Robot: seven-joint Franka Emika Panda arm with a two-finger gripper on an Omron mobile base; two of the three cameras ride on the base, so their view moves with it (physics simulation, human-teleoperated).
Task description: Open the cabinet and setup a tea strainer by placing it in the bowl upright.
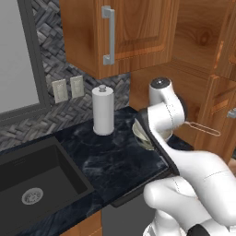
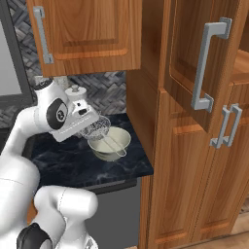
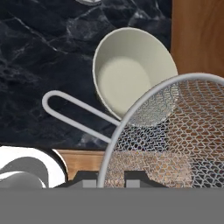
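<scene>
Wire-mesh tea strainer point(image 3: 175, 131), one; bowl point(image 3: 131, 70), one

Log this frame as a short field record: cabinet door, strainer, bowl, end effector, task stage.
cabinet: door swung open
tea strainer: held in the air just above the bowl, tilted, handle sticking out
bowl: upright on the dark counter, nothing inside
end effector: shut on the strainer's rim
task stage: strainer not yet set in the bowl
nearby: paper-towel roll standing on the counter
</scene>
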